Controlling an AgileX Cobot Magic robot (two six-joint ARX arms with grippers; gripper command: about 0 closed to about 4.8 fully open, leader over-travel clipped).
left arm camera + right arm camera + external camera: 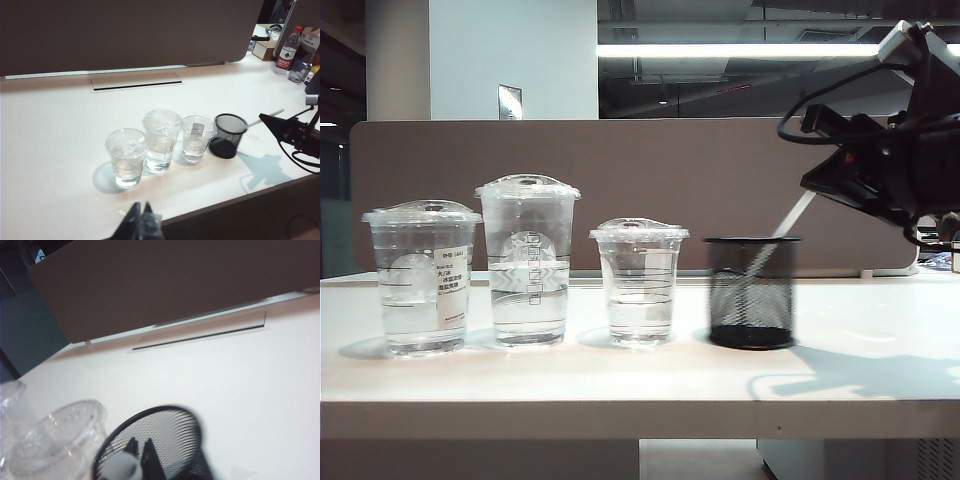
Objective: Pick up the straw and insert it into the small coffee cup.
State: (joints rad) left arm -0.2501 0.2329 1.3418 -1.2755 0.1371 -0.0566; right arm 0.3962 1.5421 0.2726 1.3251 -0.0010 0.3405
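The white straw (790, 225) leans out of a black mesh holder (752, 295) toward the right. My right gripper (817, 186) hangs above and right of the holder, shut on the straw's upper part. In the right wrist view its fingertips (140, 442) sit over the holder's mouth (165, 435), with the straw's blurred end (120, 467) beside them. The small coffee cup (639, 285) with a domed lid stands just left of the holder, also visible in the left wrist view (196, 140). My left gripper (141, 207) is shut and empty, hanging back over the table's front edge.
A wide clear cup with a white label (420, 280) and a tall logo cup (528, 265) stand in a row left of the small one. A brown partition (620, 170) backs the table. A cable slot (135, 82) lies behind the cups. A water bottle (287, 50) stands far off.
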